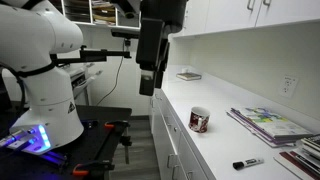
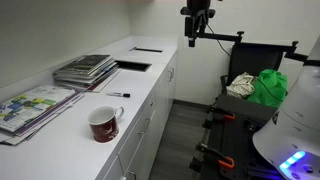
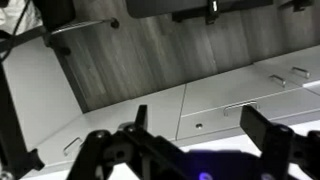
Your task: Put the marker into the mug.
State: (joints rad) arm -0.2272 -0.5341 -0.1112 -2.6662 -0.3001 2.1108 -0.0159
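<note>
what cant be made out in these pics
marker: too small in both exterior views to tell which end is capped; outside the wrist view.
mug: printed pattern too small to read.
tool: a dark blur in both exterior views; finger spread shows only in the wrist view.
magazines: cut off by the frame edge in an exterior view.

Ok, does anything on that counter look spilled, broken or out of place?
Nothing spilled or broken. The mug stands upright; the marker lies flat on the counter, apart from it. Only the magazine stacks look slightly askew, fanned rather than squared.
</note>
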